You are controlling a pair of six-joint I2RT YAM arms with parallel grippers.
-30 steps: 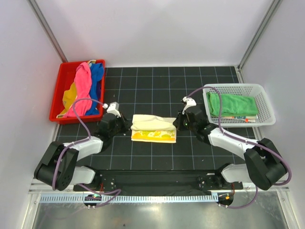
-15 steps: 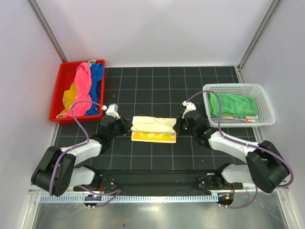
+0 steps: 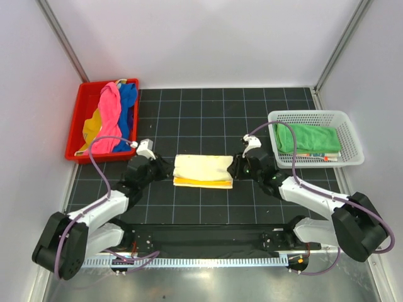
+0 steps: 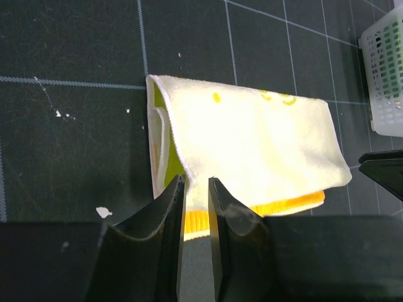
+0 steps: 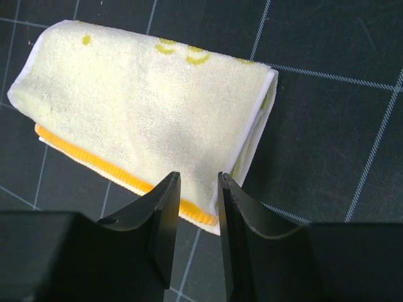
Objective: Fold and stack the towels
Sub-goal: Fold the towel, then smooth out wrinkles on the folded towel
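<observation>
Towel at mid-tabletop, folded into a flat oblong, long side running left to right. Pale cream-yellow terry, soft and looped, with a few small yellow printed marks near the far edge; no letters to be made out. Ribbed orange band along the near edge, peeking from under the top layer; white hem at both short ends.

Left tool at the left end, by the near corner: black fingers parted by a narrow gap, cloth lying flat in view between them, nothing pinched. Right tool at the near right corner, fingers likewise a little apart, gripping nothing.

Underneath, tabletop: black mat ruled in a thin white grid, flecked with white specks.

To the right, white mesh basket; inside, folded green towel atop a white printed towel, lettering too small to read. Far left, red plastic bin with pink towel, blue towel and yellow towel, all crumpled.
</observation>
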